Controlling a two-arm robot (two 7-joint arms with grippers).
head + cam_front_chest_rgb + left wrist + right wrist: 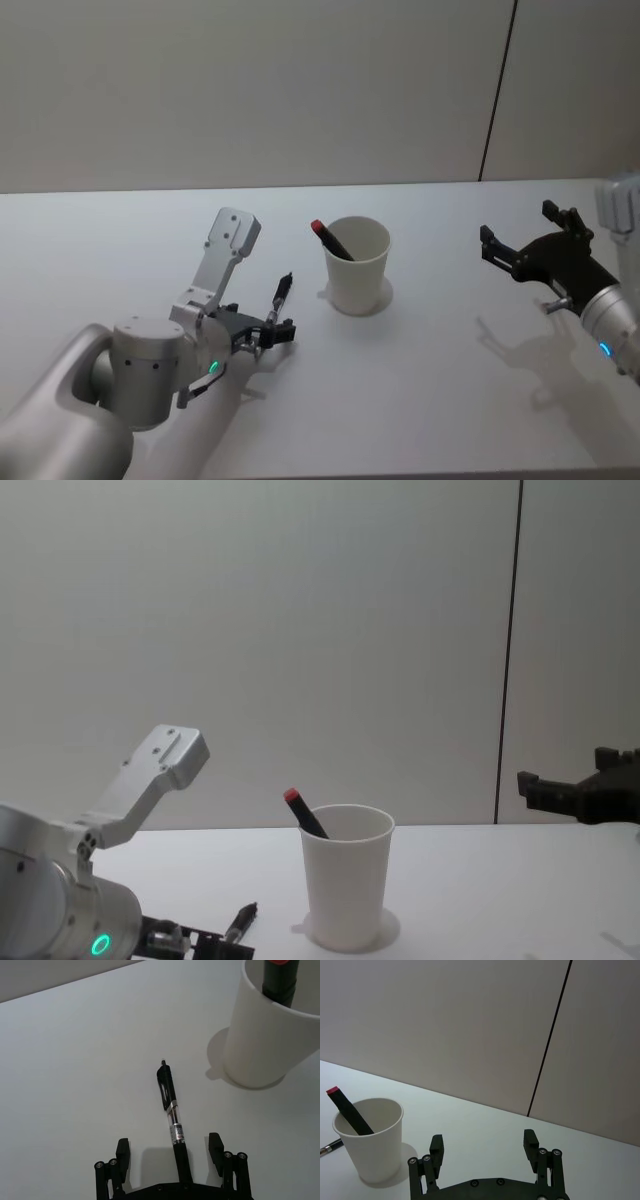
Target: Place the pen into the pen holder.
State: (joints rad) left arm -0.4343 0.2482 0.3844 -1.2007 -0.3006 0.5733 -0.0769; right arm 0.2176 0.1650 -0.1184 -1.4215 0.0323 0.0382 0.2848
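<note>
A black pen [283,296] [170,1105] lies flat on the white table, a short way left of the pen holder [357,265] [265,1045], a white paper cup standing upright. My left gripper [264,335] [169,1141] is open and low over the table, its fingers on either side of the pen's rear end without closing on it. The chest view shows the pen [240,922] beside the cup [346,890]. My right gripper [518,225] [483,1137] hovers open and empty to the right of the cup [370,1142].
A black marker with a red cap [330,238] [347,1112] [303,815] leans inside the cup, its cap sticking out toward the left. The white table [420,400] runs back to a plain wall with a dark vertical seam [547,1045].
</note>
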